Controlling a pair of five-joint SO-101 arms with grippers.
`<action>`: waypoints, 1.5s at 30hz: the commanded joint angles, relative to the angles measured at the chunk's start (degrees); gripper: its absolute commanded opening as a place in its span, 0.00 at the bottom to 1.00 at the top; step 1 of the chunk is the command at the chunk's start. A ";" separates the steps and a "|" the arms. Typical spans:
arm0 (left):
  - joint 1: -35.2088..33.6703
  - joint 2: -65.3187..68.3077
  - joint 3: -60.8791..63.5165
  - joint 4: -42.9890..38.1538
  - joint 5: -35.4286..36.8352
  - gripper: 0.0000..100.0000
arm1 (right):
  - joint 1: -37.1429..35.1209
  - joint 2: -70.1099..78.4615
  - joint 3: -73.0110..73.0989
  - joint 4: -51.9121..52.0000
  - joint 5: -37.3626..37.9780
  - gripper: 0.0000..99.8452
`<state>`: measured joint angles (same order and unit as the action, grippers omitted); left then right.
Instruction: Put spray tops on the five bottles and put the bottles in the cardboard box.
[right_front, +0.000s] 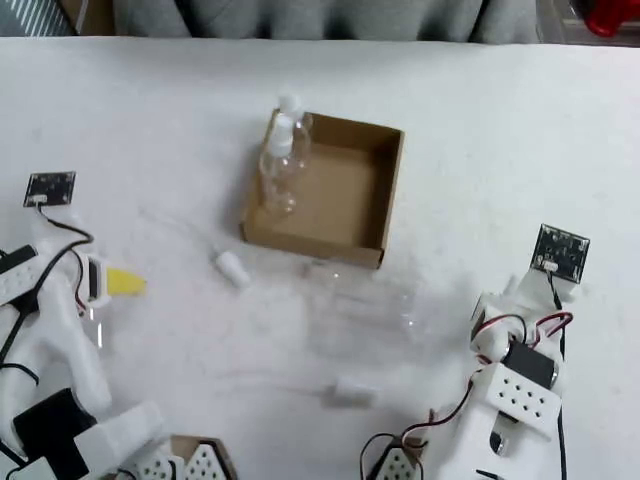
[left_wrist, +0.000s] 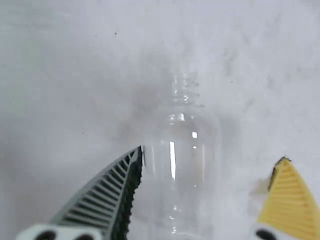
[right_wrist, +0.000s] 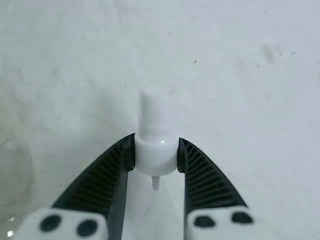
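Left gripper (left_wrist: 212, 154): jaws stood apart, one on each side of a bottle and not clamped on it.
Left fingers: one grey finger (left_wrist: 112, 190) with a black toothed edge, its tip at the bottle's side (touching or only just beside, I could not tell); one yellow finger (left_wrist: 287, 200), ridged and wedge-shaped, apart from the bottle.
Bare bottle (left_wrist: 182, 165): clear plastic with a round shoulder and a threaded neck that had no top. It lay on the table between the left fingers.
Right gripper (right_wrist: 156, 145): clamped on a spray top, with black ribbed pads pressed to both sides of its collar.
Held spray top (right_wrist: 155, 115): smooth white plastic with a cylindrical cap over a wider rounded collar, and a thin stem showing below.
Cardboard box (right_front: 345, 200): brown, square and open-topped, at mid-table.
Capped bottles (right_front: 282, 160): two clear bottles with white tops, along one inner wall of the box.
Loose spray top (right_front: 232, 268): white, lying on the table just outside a box corner.
Second loose spray top (right_front: 352, 390): white, on its side nearer the arms.
Table (right_front: 480, 130): white, matt and faintly mottled.
Room: grey upholstery ran behind the far edge of the table, with a red object (right_front: 610, 15) at one corner.
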<state>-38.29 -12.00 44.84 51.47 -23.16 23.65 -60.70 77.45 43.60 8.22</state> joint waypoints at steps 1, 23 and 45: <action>0.57 -0.13 -3.08 -1.67 3.78 0.34 | -0.48 -0.75 -0.26 0.31 -0.44 0.02; 0.84 12.00 -10.46 0.70 3.69 0.33 | -1.10 -0.75 -0.35 1.54 2.64 0.02; 0.84 7.25 -9.85 1.14 -12.40 0.28 | -1.80 -0.75 -0.26 1.71 2.55 0.02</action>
<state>-38.29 -1.98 37.45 51.82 -34.95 22.42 -60.70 77.45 45.10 10.24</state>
